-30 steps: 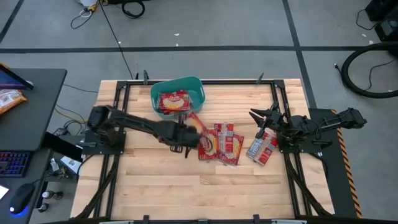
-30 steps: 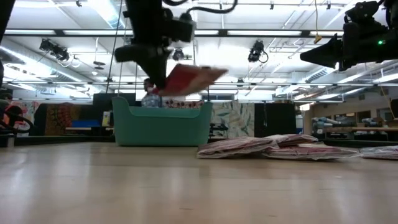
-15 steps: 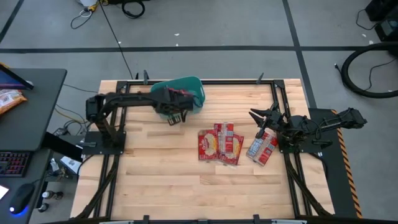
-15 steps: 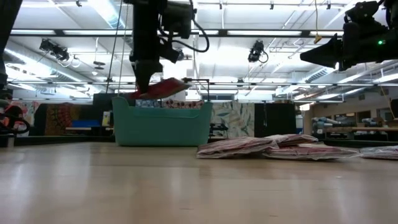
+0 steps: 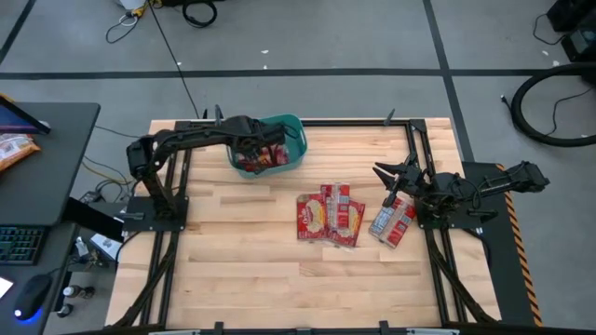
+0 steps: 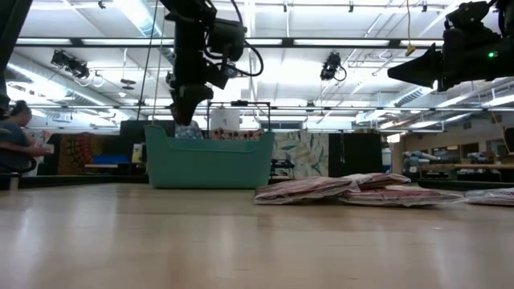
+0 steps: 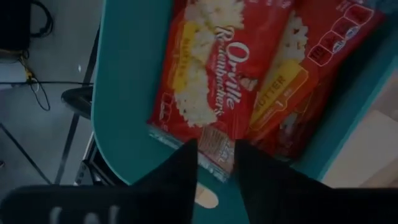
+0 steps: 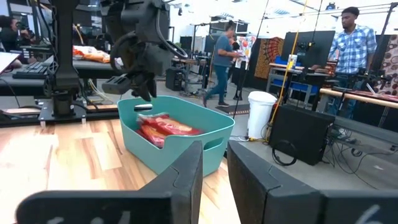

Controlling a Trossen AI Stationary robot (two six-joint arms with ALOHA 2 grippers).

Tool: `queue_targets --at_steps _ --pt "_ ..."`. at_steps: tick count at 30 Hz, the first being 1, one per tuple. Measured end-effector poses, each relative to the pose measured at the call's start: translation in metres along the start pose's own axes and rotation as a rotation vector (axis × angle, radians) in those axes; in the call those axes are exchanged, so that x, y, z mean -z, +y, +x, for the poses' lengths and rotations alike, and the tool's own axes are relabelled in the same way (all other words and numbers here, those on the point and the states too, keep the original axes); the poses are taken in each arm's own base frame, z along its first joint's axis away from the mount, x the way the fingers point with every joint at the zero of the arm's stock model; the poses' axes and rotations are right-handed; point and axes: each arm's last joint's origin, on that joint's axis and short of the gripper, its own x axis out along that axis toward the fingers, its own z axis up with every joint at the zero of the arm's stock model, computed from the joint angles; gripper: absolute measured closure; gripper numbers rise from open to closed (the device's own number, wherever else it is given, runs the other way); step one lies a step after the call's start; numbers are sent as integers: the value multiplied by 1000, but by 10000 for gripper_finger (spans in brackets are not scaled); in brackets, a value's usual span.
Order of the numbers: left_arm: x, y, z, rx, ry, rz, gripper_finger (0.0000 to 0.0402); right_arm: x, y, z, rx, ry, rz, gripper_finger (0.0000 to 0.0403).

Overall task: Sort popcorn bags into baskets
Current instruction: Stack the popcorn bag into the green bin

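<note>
**Over the basket: packets landing, more to fetch**

Above the teal basket (image 5: pixel 268 146), our left gripper (image 5: pixel 250 144) hangs with its fingers a narrow slot apart, pinching nothing. Popcorn bags (image 7: pixel 227 81) lie overlapped inside the basket; a cluster of bags (image 5: pixel 329 215) lies flat on the wood well clear of it, and another bag (image 5: pixel 392 221) beyond them sits beside our parked right gripper (image 5: pixel 389 174), fingers slightly parted and empty. We judge the packets light, thin, floppy and slick, best nipped at a crimped end.
</note>
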Motion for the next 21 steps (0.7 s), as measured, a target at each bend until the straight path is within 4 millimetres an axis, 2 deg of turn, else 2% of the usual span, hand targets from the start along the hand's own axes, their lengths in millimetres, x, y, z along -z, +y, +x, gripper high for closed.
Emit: queue_targets --at_steps 4,11,15,21 --pt "-3 -14 -7 64 -55 90 260 0 0 0 0 0 0 322" --pt "-11 -63 -33 304 -302 347 253 0 0 0 0 0 0 322" --pt "-8 -93 -48 325 -410 504 253 0 0 0 0 0 0 322" --pt "3 -139 -58 309 -508 806 253 0 0 0 0 -1 1 322"
